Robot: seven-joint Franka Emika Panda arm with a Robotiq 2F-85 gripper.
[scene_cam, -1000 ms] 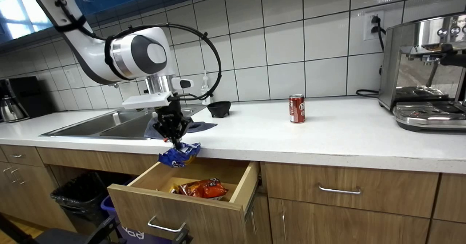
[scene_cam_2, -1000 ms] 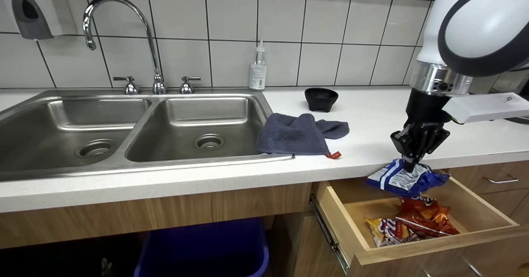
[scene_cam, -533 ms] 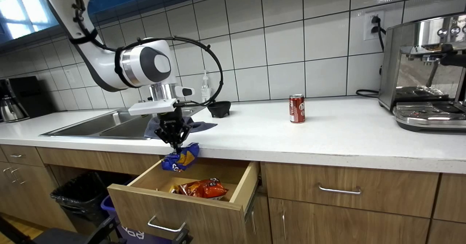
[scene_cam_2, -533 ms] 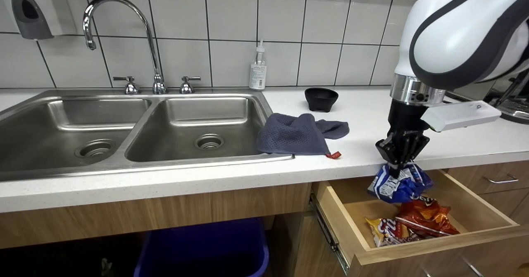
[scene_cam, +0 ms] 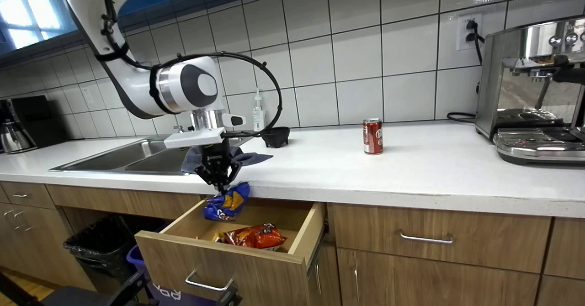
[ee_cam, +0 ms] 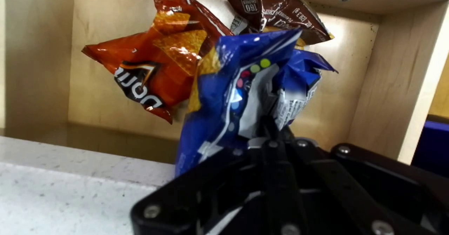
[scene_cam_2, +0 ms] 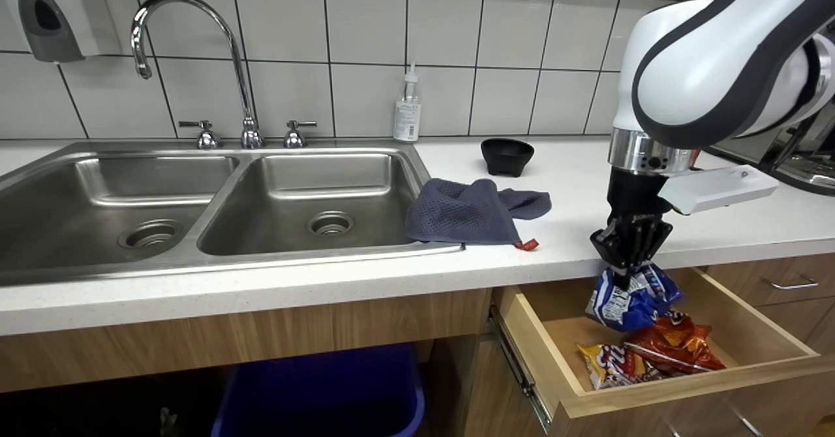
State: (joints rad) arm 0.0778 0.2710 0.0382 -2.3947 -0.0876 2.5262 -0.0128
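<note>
My gripper (scene_cam_2: pixel 622 279) is shut on a crumpled blue chip bag (scene_cam_2: pixel 631 306), pinching it near its back label. The bag hangs below the fingertips, over the back part of the pulled-out wooden drawer (scene_cam: pixel 219 262), near the counter edge. In the wrist view, the blue bag (ee_cam: pixel 210 108) spreads to both sides of the fingers and overlaps the bags beneath. Inside the drawer lie an orange-red Doritos bag (ee_cam: pixel 136 70) and a brown chip bag (ee_cam: pixel 273 12), whose yellow-and-red side (scene_cam_2: pixel 610 364) shows in an exterior view. Whether the blue bag touches them I cannot tell.
The white countertop edge (scene_cam: pixel 388 196) runs just behind the drawer. On the counter are a dark cloth (scene_cam_2: pixel 463 215), a black bowl (scene_cam_2: pixel 507 156), a red can (scene_cam: pixel 373 137) and an espresso machine (scene_cam: pixel 534 105). A blue bin (scene_cam_2: pixel 319 391) stands under the counter beside a sink (scene_cam_2: pixel 215 254).
My gripper has come down with the blue bag still in it, shifting left in an exterior view. The bag has swung round and hangs lower over the drawer. The drawer's contents look unmoved.
</note>
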